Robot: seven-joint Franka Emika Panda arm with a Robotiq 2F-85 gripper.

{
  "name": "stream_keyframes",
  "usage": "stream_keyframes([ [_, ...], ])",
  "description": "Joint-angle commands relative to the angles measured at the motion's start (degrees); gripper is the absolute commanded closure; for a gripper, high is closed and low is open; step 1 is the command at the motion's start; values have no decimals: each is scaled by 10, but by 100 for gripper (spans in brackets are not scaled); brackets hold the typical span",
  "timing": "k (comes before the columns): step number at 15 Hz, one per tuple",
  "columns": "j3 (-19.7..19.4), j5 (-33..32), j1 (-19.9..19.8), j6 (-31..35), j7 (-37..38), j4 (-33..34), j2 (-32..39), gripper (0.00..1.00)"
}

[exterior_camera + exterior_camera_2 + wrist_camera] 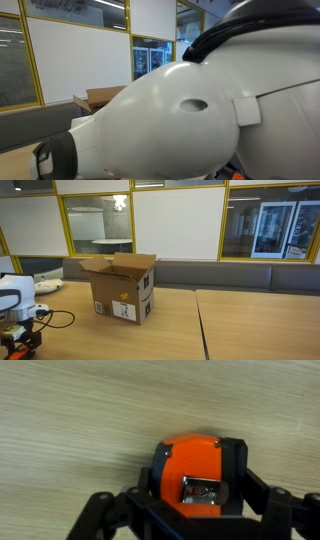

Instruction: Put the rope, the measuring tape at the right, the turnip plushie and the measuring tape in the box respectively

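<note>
The pincer stood closed on the tape, which still rested on the table, well apart from the box. If the jaws had closed off-centre, its rounded case could have slipped out sideways.

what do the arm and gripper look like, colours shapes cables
The arm is a smooth, rounded, glossy white shell with an oval recess and black bands at its joints. In an exterior view a thin black cable loops beside it. The gripper is matt black, with angular, jointed fingers.
</note>
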Motion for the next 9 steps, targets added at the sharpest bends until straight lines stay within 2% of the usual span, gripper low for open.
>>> stream_keyframes([
  [1, -9, 17, -4, -9, 7, 15, -20, 38],
  [4, -15, 12, -5, -9, 6, 12, -19, 38],
  [9, -67, -5, 10, 2, 6, -10, -12, 38],
])
